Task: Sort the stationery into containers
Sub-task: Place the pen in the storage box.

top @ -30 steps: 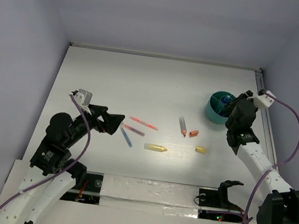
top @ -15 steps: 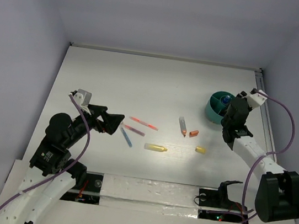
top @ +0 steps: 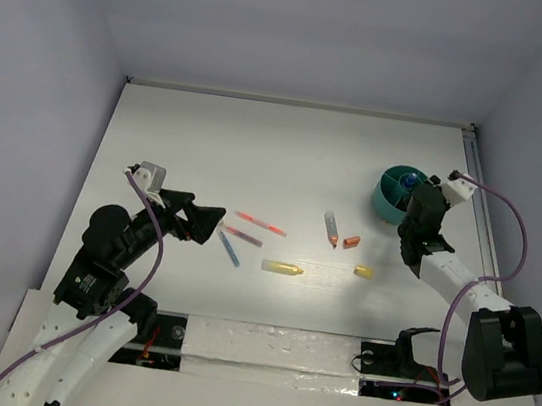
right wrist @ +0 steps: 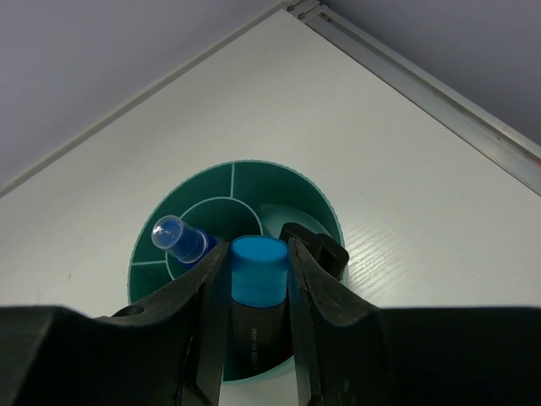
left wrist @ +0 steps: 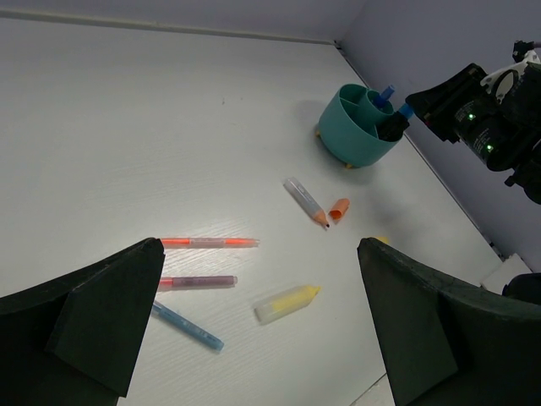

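a blue-capped marker (right wrist: pixel 257 258) is gripped by the right hand (right wrist: pixel 254 292) over the cup (right wrist: pixel 287 184); release into a compartment is likely needed next. the left hand (left wrist: pixel 262 283) is spread wide.

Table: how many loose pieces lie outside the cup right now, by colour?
Red pen: 1
Purple pen: 1
Blue pen: 1
Yellow highlighter and small yellow piece: 2
Grey marker: 1
Small orange piece: 1
Total: 7
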`<action>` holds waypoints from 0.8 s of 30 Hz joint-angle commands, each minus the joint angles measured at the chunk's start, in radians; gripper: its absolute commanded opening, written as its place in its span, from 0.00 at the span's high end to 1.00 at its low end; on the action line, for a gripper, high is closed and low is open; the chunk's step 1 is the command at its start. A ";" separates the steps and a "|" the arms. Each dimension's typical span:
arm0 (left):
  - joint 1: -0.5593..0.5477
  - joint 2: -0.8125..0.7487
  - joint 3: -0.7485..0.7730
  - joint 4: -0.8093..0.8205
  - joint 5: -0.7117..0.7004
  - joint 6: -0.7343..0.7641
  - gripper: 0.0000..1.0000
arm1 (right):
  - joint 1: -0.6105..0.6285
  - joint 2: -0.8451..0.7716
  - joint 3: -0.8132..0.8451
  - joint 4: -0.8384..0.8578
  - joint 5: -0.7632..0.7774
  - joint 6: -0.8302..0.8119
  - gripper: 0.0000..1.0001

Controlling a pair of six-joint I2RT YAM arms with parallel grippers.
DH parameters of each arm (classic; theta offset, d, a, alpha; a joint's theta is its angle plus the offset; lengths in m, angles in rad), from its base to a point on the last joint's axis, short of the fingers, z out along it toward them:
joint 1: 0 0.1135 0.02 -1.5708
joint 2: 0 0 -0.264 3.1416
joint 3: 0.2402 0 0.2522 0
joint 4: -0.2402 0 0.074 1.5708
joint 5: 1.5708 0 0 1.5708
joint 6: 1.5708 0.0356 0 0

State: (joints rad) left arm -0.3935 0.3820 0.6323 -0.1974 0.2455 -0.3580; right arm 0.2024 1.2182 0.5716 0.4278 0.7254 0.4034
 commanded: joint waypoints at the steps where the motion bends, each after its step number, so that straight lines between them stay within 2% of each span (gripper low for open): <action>1: -0.007 -0.003 0.000 0.047 -0.005 -0.001 0.01 | -0.008 -0.002 -0.015 0.034 -0.027 0.022 0.74; 12: -0.007 0.021 -0.002 0.050 -0.002 -0.001 0.01 | 0.025 -0.066 0.080 -0.159 -0.089 0.017 0.40; 21: 0.022 0.037 -0.003 0.053 0.006 -0.004 0.01 | 0.025 -0.146 0.148 -0.317 -0.164 0.005 0.39; 24: 0.022 0.041 -0.003 0.055 0.011 -0.002 0.01 | 0.035 -0.164 0.181 -0.385 -0.242 -0.014 0.41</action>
State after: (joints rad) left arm -0.3775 0.4129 0.6323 -0.1974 0.2466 -0.3580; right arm 0.2218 1.0817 0.6914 0.1234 0.5583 0.4152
